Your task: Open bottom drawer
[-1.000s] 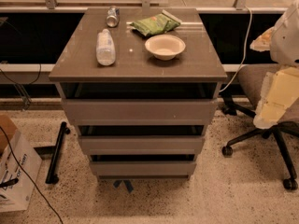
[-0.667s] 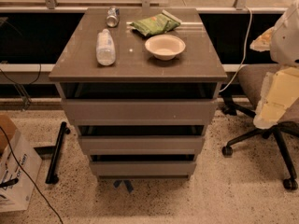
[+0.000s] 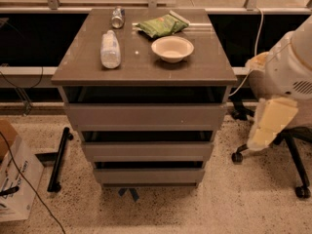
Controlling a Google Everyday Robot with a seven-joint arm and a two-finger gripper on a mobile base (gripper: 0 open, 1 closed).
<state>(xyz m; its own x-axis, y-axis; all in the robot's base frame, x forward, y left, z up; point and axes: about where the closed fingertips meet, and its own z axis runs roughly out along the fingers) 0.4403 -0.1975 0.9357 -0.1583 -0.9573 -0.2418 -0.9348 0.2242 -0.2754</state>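
The bottom drawer is the low grey-brown strip at the foot of the cabinet, under the middle front and the taller top front. It sits flush with the fronts above it, with a dark gap over it. My arm's white and cream body stands to the right of the cabinet. Its pale lower end, my gripper, hangs in the air, well apart from the cabinet and touching nothing.
On the cabinet top lie a plastic bottle, a can, a green bag and a white bowl. An office chair base is behind my arm. A cardboard box and a black bar lie on the floor at the left.
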